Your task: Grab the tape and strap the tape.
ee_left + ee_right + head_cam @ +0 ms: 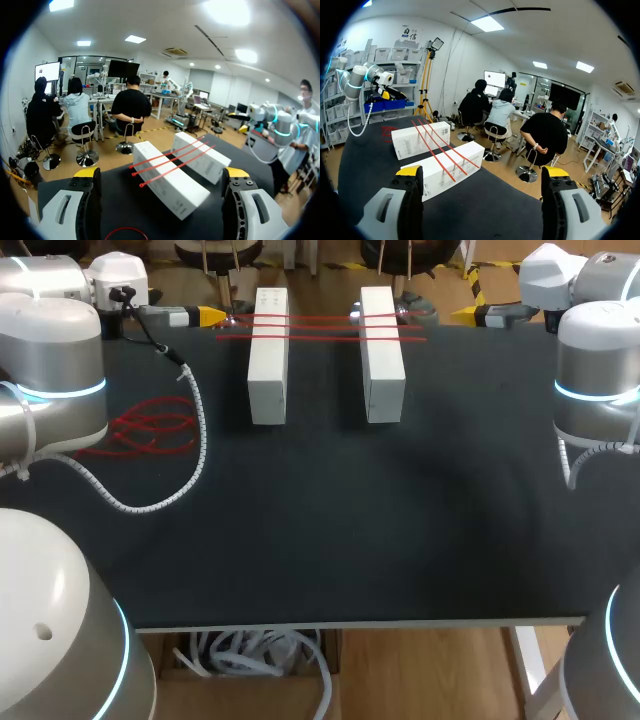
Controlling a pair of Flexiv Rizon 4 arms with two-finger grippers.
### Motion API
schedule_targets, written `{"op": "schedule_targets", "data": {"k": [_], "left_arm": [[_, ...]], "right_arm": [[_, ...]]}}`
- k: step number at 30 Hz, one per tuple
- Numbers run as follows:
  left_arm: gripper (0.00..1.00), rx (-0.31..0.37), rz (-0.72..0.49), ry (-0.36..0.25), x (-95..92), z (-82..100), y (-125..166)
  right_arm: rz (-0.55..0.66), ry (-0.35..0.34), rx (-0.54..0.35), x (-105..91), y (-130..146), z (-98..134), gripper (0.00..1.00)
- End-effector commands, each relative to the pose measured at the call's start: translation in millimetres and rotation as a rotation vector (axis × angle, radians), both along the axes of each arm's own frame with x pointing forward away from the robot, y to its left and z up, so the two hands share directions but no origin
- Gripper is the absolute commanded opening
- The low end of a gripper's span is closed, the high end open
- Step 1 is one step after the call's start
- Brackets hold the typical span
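Only wrist views show left fingers and right fingers apart.

Left arm first: fat rounded joints in brushed silver-grey, white caps, and a cyan ring glowing round the housing. A white spiral-wrapped cable loops off it, with a thin black lead nearer the wrist. Right arm has the same silver-and-white build and the same cyan band, with a right-side cable in white. On the left gripper and the right gripper: pale grey finger bodies, black inner faces, bright yellow tips.
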State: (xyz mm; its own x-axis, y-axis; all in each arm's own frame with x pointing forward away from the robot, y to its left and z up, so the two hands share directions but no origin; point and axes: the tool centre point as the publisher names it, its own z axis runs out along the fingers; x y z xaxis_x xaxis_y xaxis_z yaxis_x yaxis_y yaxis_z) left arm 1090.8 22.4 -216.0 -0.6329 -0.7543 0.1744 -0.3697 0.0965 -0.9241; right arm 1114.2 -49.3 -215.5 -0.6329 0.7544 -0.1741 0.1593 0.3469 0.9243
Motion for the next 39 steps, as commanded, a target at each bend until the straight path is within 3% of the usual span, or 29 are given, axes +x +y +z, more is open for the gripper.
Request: {"op": "schedule_targets", "data": {"k": [1, 13, 18, 22, 30, 34, 39], "left_arm": [[1.0, -0.002, 0.002, -0.005, -0.1, -1.3, 0], [1.0, 0.002, -0.011, -0.01, -0.2, -2.0, 0], [1.0, 0.023, -0.136, -0.034, -0.4, -5.5, 0], [1.0, 0.042, -0.307, -0.056, 2.7, -10.6, -5], [1.0, 0.112, -0.581, -0.158, 10.8, -24.4, -18], [1.0, 0.175, -0.626, -0.251, 8.3, -26.5, -25], [1.0, 0.175, -0.626, -0.251, 8.3, -26.5, -25]], "right_arm": [[0.0, 0.0, 0.001, 0.2, 0, 0, 1.0], [0.0, 0.0, 0.001, 0.2, 0, 0, 1.0], [0.0, 0.0, 0.001, 0.2, 0, 0, 1.0], [0.0, 0.0, 0.001, 0.2, 0, 0, 1.0], [0.0, 0.0, 0.001, 0.2, 0, 0, 1.0], [0.0, 0.0, 0.001, 0.2, 0, 0, 1.0], [0.0, 0.0, 0.001, 0.2, 0, 0, 1.0]]}}
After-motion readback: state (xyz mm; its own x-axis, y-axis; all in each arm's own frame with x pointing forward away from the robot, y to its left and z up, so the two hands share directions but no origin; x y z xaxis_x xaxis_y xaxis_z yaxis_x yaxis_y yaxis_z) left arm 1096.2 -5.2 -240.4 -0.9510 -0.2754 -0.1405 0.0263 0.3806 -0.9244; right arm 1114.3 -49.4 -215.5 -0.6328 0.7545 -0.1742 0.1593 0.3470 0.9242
